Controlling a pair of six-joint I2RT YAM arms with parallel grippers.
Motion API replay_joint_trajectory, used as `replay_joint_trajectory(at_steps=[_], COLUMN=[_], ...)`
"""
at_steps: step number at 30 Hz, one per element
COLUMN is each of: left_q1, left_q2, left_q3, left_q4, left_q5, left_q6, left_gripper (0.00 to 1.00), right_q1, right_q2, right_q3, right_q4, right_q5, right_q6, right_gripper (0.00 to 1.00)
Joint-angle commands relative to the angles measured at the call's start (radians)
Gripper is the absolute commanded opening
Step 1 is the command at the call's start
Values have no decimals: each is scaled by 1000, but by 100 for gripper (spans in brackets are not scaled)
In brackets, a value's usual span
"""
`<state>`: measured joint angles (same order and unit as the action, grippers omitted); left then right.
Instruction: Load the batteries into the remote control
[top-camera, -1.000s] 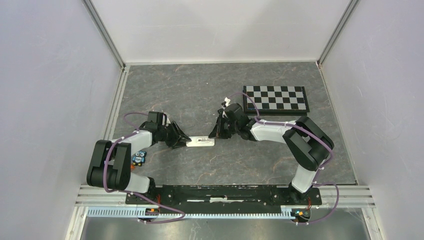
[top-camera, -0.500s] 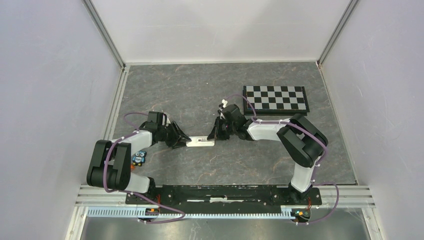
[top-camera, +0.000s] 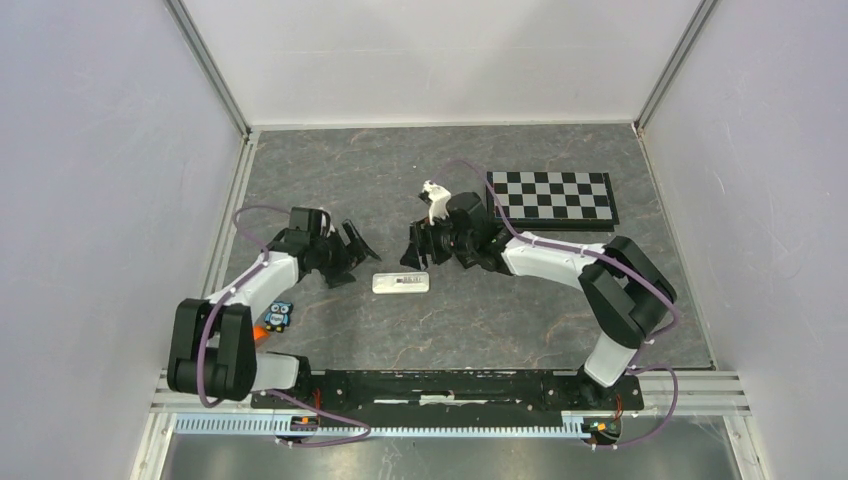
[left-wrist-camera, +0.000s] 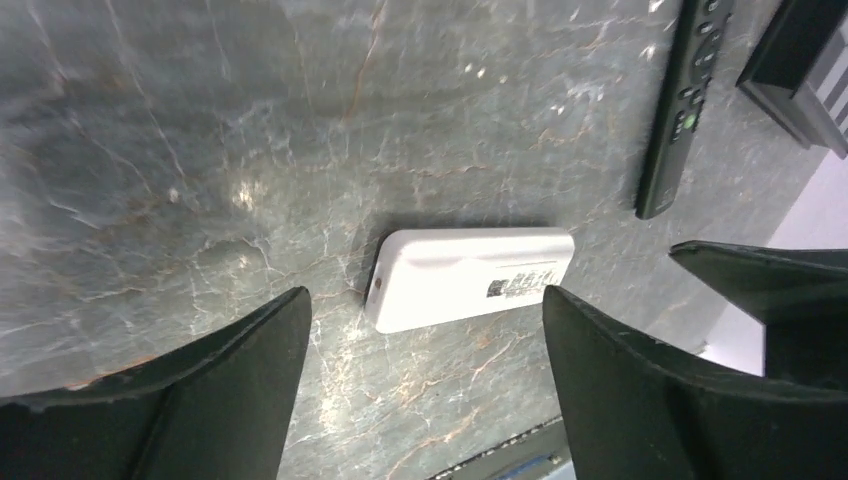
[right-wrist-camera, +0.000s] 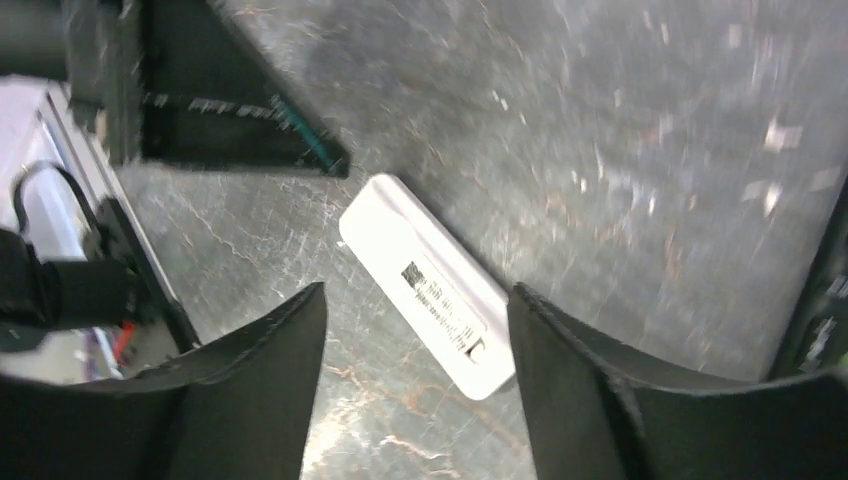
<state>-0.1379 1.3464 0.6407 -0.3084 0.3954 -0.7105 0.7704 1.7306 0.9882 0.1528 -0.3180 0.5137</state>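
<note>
Left gripper (top-camera: 353, 262), right gripper (top-camera: 410, 250) drawn back, now clear of white remote (top-camera: 401, 282).

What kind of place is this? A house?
Probably a robot test booth, not a house: plain white walls box in a grey table, two arms are bolted at its edge, and a checkerboard lies on it.

The black remote (left-wrist-camera: 683, 100) is cut off by the top edge of the left wrist view, so its upper end is out of sight. The checkerboard (left-wrist-camera: 800, 50) shows there only as a corner. The print on the label (left-wrist-camera: 525, 285) of the white remote (left-wrist-camera: 450, 270) is too small to read, and its inside is hidden. The right wrist view is smeared. A dark shape (right-wrist-camera: 825, 300) at its right edge is cut off and cannot be named. From above, a small orange thing (top-camera: 262, 336) sits half hidden beside the left arm (top-camera: 215, 345), too small to identify.
</note>
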Motion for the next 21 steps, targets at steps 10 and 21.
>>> replay_joint_trajectory(at_steps=[10,21], left_q1=[132,210], left_q2=[-130,-116], left_q3=[174,178], left_q4=[-210,-207], left_q5=[-270,-212], left_q6=[112,123], left_gripper=[100,100], right_q1=[114,145], right_q2=[63,194], right_q3=[165,224], right_q4=[-281,-243], right_q5=[41,154], right_q6=[-885,-888], right_gripper=[83,77])
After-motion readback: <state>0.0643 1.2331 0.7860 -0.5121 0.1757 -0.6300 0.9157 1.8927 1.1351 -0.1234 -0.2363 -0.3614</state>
